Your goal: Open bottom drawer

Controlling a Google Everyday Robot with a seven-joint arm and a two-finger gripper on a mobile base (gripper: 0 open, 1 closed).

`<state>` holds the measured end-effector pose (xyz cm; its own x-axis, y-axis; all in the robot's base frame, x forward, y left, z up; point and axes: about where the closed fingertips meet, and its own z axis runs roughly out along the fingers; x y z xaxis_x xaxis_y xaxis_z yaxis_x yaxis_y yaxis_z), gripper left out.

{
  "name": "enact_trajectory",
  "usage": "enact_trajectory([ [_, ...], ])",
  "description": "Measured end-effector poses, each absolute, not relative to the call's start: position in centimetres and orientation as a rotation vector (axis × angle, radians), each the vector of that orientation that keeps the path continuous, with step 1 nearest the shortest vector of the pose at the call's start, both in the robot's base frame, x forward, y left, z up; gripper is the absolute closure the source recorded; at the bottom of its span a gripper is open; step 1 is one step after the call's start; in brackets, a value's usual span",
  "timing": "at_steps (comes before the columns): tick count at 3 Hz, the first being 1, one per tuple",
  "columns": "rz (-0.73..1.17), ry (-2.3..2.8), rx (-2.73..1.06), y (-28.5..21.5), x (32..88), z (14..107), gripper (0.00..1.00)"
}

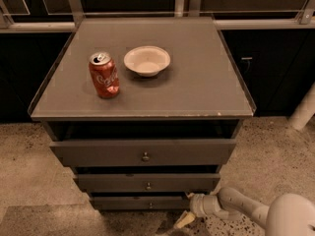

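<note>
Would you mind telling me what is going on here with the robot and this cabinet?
A robot arm reaches in from the lower right, its gripper low beside the right end of the bottom drawer, which it is meant to open. The drawer does not look pulled out yet. A red soda can and a white bowl sit on the cabinet top.
</note>
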<state>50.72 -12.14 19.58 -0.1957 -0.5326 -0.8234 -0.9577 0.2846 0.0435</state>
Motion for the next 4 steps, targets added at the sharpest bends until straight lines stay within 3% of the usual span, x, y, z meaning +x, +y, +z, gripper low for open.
enact_trajectory([
  [4, 0.759, 1.957, -1.346, -11.3, 50.9, 18.2, 0.0],
])
